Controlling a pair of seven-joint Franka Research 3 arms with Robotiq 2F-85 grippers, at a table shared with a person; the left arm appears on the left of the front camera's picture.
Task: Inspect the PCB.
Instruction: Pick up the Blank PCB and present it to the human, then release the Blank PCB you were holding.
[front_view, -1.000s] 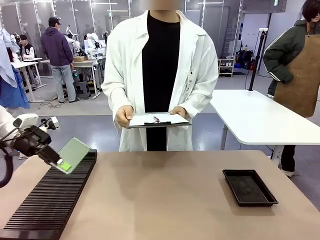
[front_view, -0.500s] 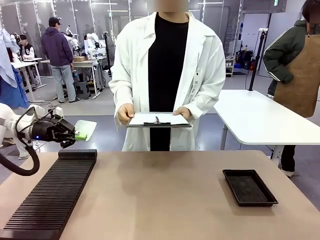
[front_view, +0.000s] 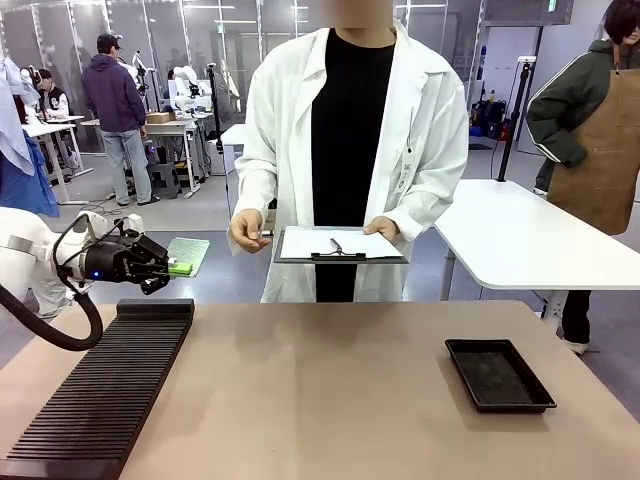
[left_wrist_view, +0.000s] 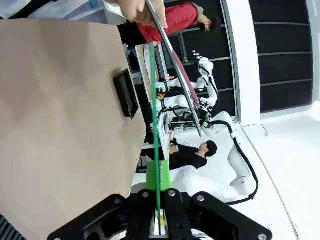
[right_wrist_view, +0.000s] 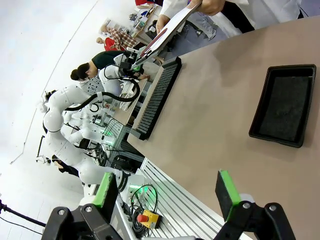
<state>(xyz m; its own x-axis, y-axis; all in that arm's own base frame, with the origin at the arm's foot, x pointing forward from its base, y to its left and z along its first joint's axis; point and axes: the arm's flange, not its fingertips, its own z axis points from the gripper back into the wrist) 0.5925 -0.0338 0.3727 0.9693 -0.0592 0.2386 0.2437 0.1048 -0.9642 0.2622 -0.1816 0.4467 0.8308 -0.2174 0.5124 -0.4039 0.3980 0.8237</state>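
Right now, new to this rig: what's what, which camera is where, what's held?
A two-armed white robot shares a tan table with a person in a white lab coat. The front view looks across the table from the robot's side. The other two come from wrist cameras looking along each gripper's fingers. The left gripper is shut on a thin green rectangular circuit board, held in the air at the table's left side. The right gripper is open and empty. On the table lie a long black slotted rack and a shallow black rectangular tray. The person holds a white-papered clipboard.
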